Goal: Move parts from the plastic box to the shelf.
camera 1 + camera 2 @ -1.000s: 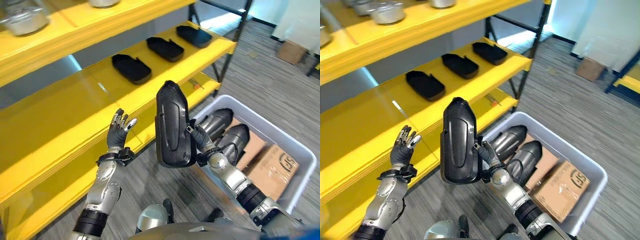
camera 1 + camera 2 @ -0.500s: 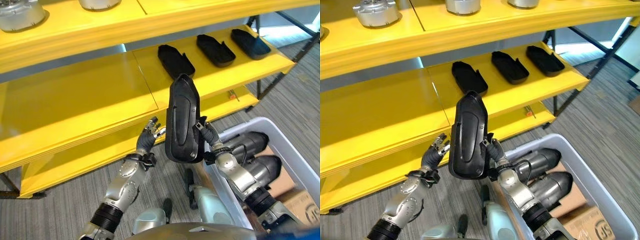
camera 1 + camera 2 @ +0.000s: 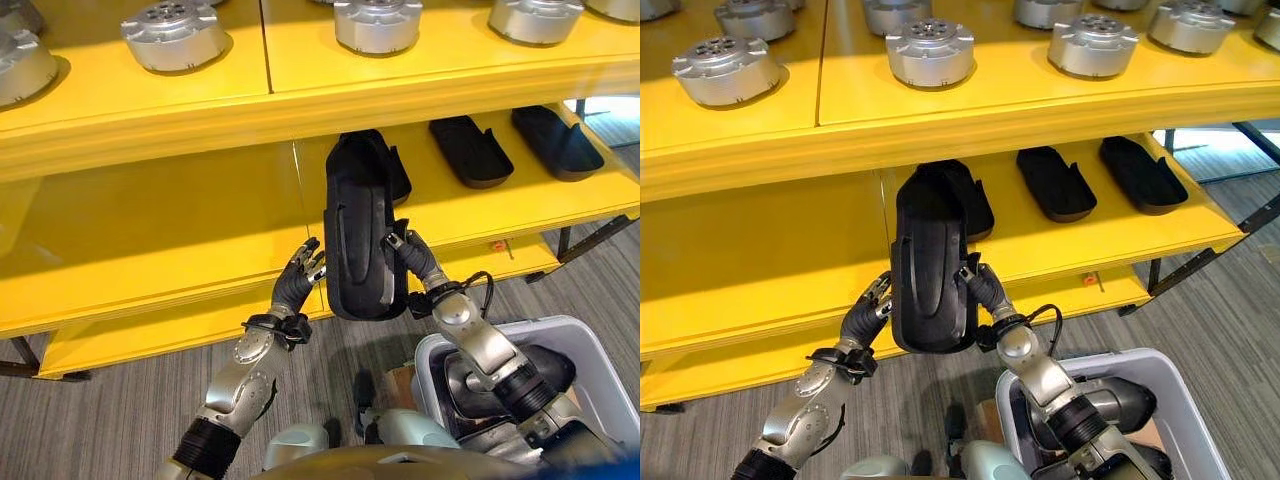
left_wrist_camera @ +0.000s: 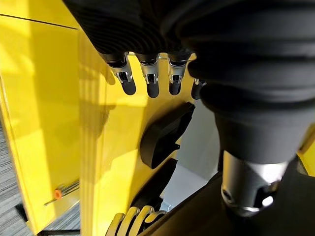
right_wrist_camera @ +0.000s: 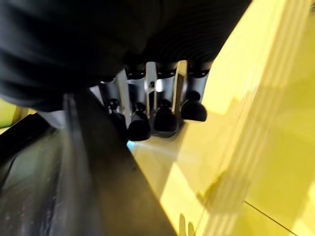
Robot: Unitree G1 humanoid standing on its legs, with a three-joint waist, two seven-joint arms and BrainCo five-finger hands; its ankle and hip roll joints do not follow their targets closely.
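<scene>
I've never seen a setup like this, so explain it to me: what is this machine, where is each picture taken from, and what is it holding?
This is a humanoid robot. Two pictures come from cameras in its head, looking down; two come from cameras on its wrists. Its right robot hand grips a long black shell part, held upright before a yellow shelf. Its left robot hand is open beside the part. Three similar black parts lie on the middle shelf, and round silver metal parts stand on the shelf above. The grey plastic box on the floor holds more parts.

The black part (image 3: 358, 235) has apparently come nearer the yellow shelf (image 3: 150, 230)
</scene>
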